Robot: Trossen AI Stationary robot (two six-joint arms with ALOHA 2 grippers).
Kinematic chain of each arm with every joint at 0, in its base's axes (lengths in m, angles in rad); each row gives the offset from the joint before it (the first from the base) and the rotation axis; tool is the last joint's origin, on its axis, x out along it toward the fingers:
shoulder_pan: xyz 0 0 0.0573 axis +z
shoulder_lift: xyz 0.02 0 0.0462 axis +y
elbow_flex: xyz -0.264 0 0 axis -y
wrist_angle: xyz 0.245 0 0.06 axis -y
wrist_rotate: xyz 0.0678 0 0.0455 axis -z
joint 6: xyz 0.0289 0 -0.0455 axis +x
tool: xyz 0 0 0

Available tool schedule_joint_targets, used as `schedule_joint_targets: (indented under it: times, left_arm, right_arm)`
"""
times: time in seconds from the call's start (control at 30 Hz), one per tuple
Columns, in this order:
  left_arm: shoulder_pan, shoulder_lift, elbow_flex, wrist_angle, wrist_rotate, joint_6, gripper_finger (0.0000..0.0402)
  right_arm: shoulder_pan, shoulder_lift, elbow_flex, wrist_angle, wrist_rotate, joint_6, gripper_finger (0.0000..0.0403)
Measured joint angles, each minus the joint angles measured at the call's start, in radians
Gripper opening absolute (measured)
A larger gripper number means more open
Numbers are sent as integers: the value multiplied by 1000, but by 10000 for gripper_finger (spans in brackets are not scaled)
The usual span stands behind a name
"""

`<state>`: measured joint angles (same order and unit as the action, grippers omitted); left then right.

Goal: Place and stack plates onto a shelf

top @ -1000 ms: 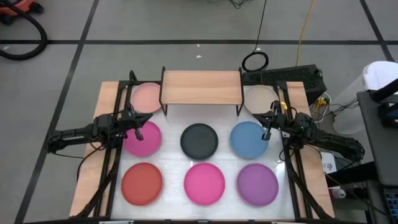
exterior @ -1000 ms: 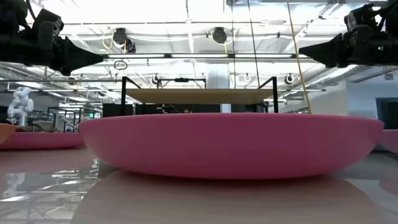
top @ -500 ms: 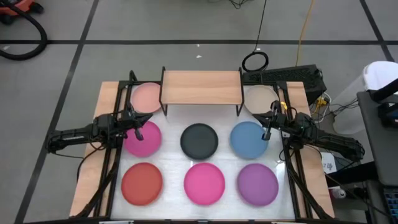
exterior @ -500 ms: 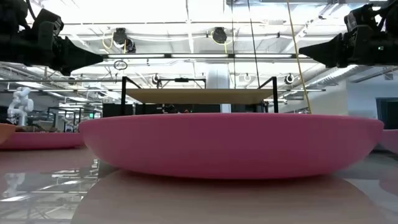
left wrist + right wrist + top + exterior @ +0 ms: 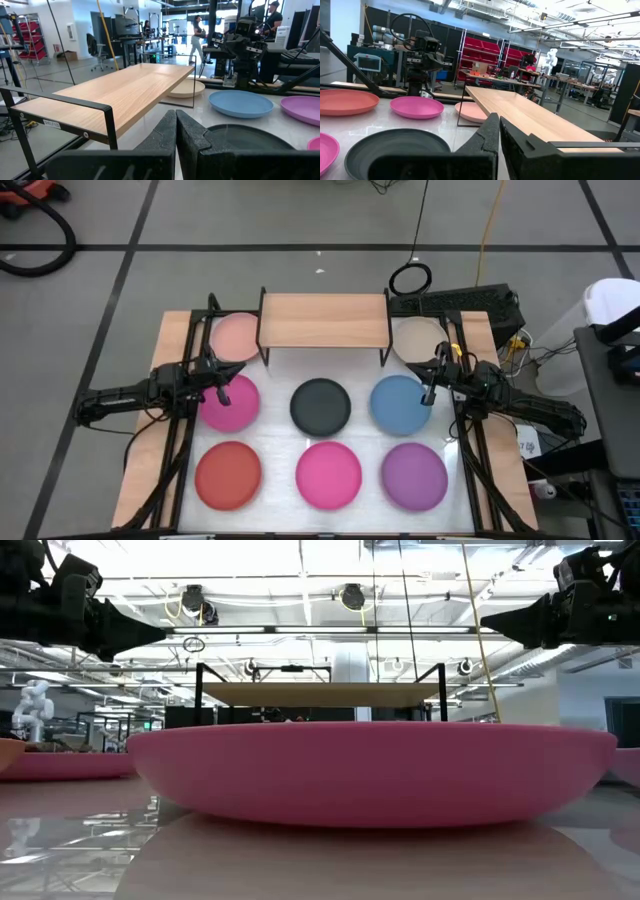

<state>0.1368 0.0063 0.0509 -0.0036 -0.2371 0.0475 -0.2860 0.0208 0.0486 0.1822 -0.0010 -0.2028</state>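
High view: shelf (image 5: 323,319) bare, plates (image 5: 321,406) well apart.

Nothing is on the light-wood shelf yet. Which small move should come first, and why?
Probably lower the shut left gripper, opening it, onto the rim of the round magenta plate under it. The light-wood shelf is bare, all plates lie on the white table, and the right gripper holds nothing.

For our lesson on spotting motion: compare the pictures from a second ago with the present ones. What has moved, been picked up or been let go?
Nothing visibly changed. The left pincer is shut over the magenta plate, the right pincer shut over the blue plate, and the shelf carries no plates, just as before.
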Motion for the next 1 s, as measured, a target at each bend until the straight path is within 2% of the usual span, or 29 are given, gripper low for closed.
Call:
schedule_joint_targets:
  times: [0.8, 1.0]
  left_arm:
    - [0, 0, 0, 0, 0, 0, 4]
    - [0, 0, 0, 0, 0, 0, 4]
  right_arm:
    - [0, 0, 0, 0, 0, 7, 0]
    - [0, 0, 0, 65, -2, 196, 0]
